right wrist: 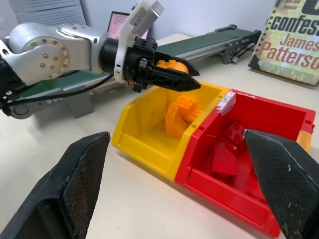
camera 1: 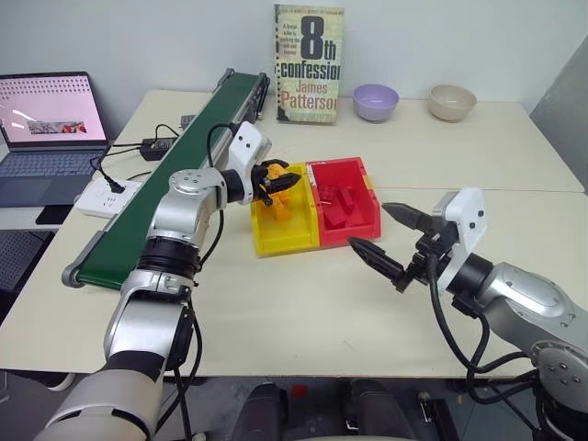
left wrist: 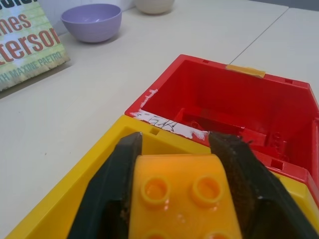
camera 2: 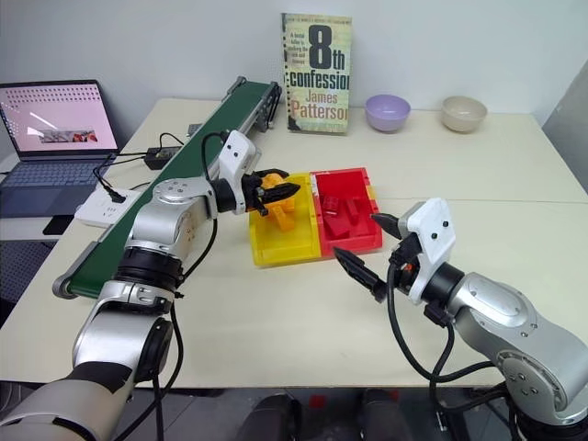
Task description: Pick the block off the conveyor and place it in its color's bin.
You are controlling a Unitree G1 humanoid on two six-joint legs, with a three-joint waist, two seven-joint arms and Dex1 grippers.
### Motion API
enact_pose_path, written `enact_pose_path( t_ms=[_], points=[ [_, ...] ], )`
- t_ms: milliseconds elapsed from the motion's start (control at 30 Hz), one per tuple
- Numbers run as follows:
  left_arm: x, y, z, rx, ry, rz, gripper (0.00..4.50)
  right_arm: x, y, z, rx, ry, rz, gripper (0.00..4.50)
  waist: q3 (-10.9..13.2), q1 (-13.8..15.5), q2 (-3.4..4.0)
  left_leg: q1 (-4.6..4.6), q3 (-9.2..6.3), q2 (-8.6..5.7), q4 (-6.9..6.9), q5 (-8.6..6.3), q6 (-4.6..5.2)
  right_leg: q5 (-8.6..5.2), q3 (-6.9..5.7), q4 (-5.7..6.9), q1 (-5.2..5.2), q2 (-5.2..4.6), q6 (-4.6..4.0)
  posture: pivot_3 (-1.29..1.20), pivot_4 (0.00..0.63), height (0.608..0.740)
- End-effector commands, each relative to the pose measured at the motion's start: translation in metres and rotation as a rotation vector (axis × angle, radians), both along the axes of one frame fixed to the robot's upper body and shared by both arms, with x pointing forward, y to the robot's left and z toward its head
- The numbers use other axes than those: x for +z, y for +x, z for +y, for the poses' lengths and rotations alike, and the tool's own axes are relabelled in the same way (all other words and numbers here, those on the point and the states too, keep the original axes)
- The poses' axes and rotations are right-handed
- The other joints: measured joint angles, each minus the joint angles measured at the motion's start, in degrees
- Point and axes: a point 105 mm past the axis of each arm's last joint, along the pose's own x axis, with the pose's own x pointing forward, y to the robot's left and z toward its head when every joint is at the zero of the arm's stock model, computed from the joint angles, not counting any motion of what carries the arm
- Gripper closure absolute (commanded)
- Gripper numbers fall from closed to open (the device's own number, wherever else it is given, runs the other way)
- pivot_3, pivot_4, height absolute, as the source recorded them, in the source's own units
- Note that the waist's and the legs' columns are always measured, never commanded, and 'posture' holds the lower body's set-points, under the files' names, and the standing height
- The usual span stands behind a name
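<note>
The left tool (right wrist: pixel 172 74) hung over the yellow bin (camera 1: pixel 276 237), its two black fingers clamped on either side of the orange-yellow block (left wrist: pixel 182 199) — studs up. More orange blocks (right wrist: pixel 179 115) lay inside the bin. The right tool (camera 1: pixel 386 237) stood wide open above the surface (camera 1: pixel 303 312), near the red bin (camera 1: pixel 358 220) — holding nothing.

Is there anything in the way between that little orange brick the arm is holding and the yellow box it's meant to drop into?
Nothing visible. The left gripper holds the block over the open-topped yellow bin, with free air beneath. Inside lie other orange blocks, with bare floor beside them.
</note>
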Motion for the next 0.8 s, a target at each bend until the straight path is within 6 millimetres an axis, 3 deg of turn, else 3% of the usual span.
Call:
enact_pose_path(
  t_ms=[33, 267, 500, 667, 800],
  points=[
    [0.015, -0.004, 0.0, -0.016, -0.025, -0.046, 1.45, 0.008, -0.003, 0.001, 0.012, -0.004, -0.033, 0.0, 0.0, 0.0, 0.0, -0.03, -0.03, 0.0, 0.0, 0.0, 0.0, 0.0, 0.0, 0.0, -0.02, 0.0, 0.0, 0.0, 0.15, 0.74],
    [0.025, -0.008, 0.013, 0.003, -0.035, -0.051, 0.01, 0.008, 0.001, 0.001, 0.03, -0.011, -0.026, 0.0, 0.0, -0.03, 0.0, -0.23, -0.08, 0.03, 0.13, 0.0, 0.0, 0.0, -0.01, 0.13, -0.19, 0.03, -0.01, 0.0, 0.15, 0.74],
    [0.042, -0.022, 0.046, 0.022, 0.013, -0.077, 0.01, 0.005, 0.008, -0.004, 0.061, -0.047, -0.019, 0.0, 0.0, -0.12, 0.0, -0.24, -0.07, 0.03, 0.18, 0.0, 0.0, 0.01, -0.01, 0.15, -0.2, 0.02, -0.01, 0.0, 0.15, 0.74],
    [0.051, -0.047, 0.096, 0.07, 0.062, -0.034, 0.01, 0.002, 0.018, -0.015, 0.13, -0.118, -0.003, 0.0, 0.01, -0.31, 0.02, -0.24, -0.02, 0.05, 0.23, 0.0, 0.0, 0.01, -0.01, 0.17, -0.23, 0.03, -0.01, 0.0, 0.15, 0.74],
    [0.048, -0.066, 0.12, 0.064, 0.128, 0.01, 0.01, 0.005, 0.025, -0.022, 0.177, -0.151, -0.002, 0.0, 0.01, -0.34, 0.02, -0.24, 0.01, 0.1, 0.27, 0.0, 0.0, 0.0, -0.03, 0.15, -0.24, 0.08, -0.01, 0.0, 0.15, 0.74]
  ],
)
